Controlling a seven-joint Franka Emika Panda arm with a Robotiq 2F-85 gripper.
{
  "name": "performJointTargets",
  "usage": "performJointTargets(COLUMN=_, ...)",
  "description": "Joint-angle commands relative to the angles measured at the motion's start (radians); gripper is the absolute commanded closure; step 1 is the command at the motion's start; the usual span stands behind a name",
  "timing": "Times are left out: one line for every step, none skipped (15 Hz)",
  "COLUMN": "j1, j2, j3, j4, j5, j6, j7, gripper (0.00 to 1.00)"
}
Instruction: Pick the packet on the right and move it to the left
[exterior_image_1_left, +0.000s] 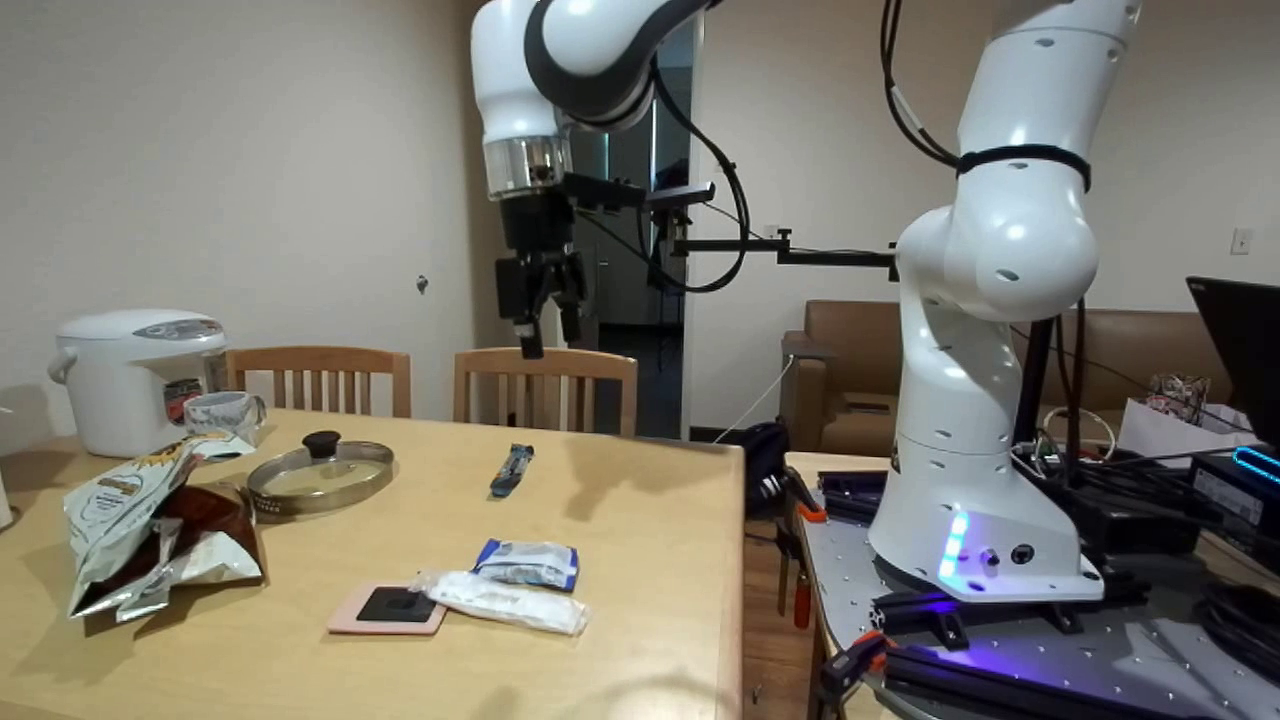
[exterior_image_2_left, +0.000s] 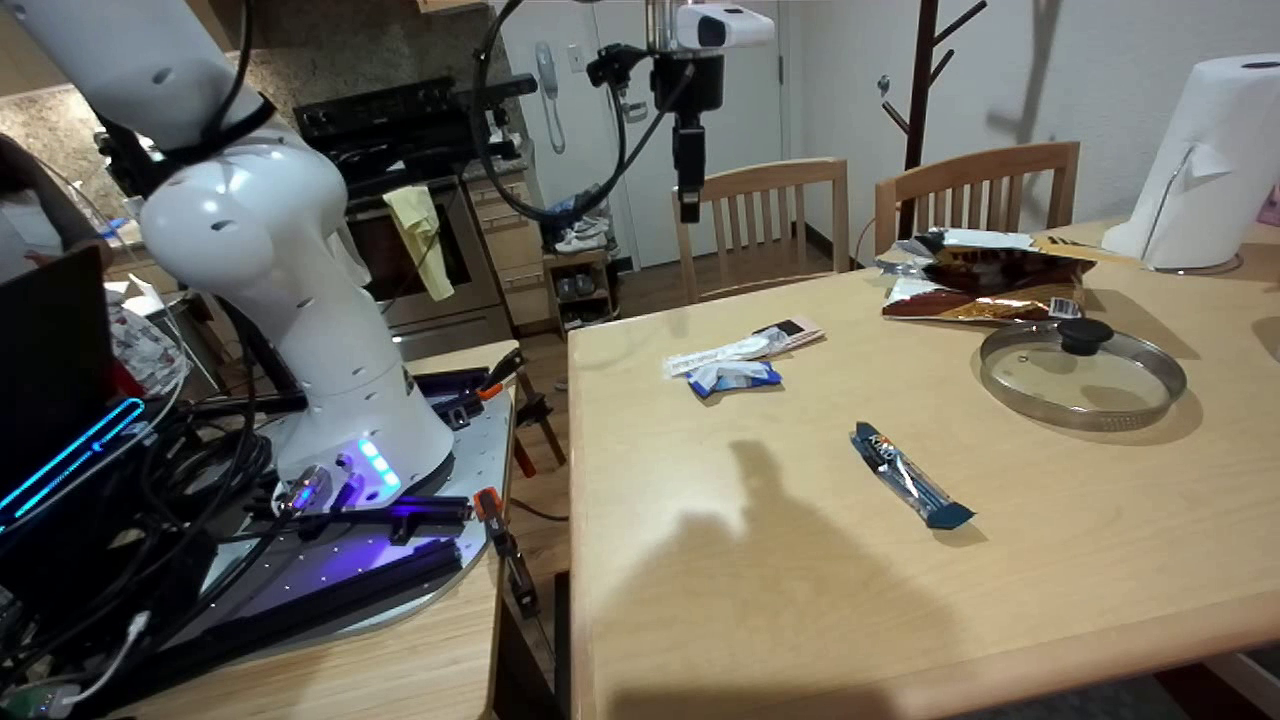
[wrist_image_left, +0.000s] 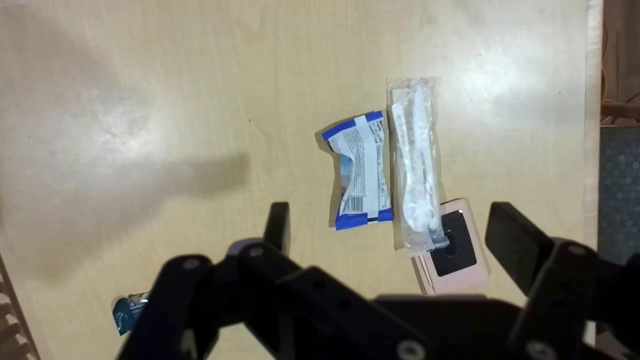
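Note:
A white packet with blue ends lies flat on the table; it also shows in an exterior view and the wrist view. Beside it lies a clear packet of white cutlery, one end over a pink square with a dark centre. A dark blue, shiny narrow packet lies apart from these; in the wrist view the gripper partly hides it. My gripper is open and empty, fingers wide apart. It hangs well above the table in both exterior views, touching nothing.
A glass pot lid and crumpled snack bags stand on the table, with a mug and white water boiler behind. A paper towel roll shows in an exterior view. Wooden chairs line the table.

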Motion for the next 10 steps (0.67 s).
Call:
performJointTargets(j1=0.000, j2=0.021, j3=-0.015, j4=-0.007, j5=0.039, j6=0.010, j7=-0.044, gripper=0.00)
performJointTargets(j1=-0.001, j2=0.023, j3=-0.018, j4=-0.011, j5=0.043, j6=0.013, j7=-0.044, gripper=0.00)
performJointTargets(j1=-0.002, j2=0.026, j3=-0.020, j4=-0.014, j5=0.045, j6=0.013, j7=-0.044, gripper=0.00)
performJointTargets(j1=-0.003, j2=0.027, j3=-0.025, j4=-0.022, j5=0.050, j6=0.017, j7=-0.046, gripper=0.00)
performJointTargets(j1=-0.003, j2=0.029, j3=-0.027, j4=-0.023, j5=0.055, j6=0.014, j7=-0.044, gripper=0.00)
performJointTargets(j1=-0.005, j2=0.034, j3=-0.032, j4=-0.030, j5=0.057, j6=0.017, j7=-0.043, gripper=0.00)
performJointTargets(j1=-0.007, j2=0.038, j3=-0.036, j4=-0.040, j5=0.060, j6=0.026, j7=-0.045, gripper=0.00)
performJointTargets(j1=-0.006, j2=0.038, j3=-0.039, j4=-0.046, j5=0.068, j6=0.028, j7=-0.050, gripper=0.00)
performJointTargets(j1=-0.006, j2=0.035, j3=-0.042, j4=-0.065, j5=0.069, j6=0.049, j7=-0.059, gripper=0.00)
performJointTargets(j1=0.000, j2=0.014, j3=-0.038, j4=-0.084, j5=0.061, j6=0.071, j7=-0.076, gripper=0.00)
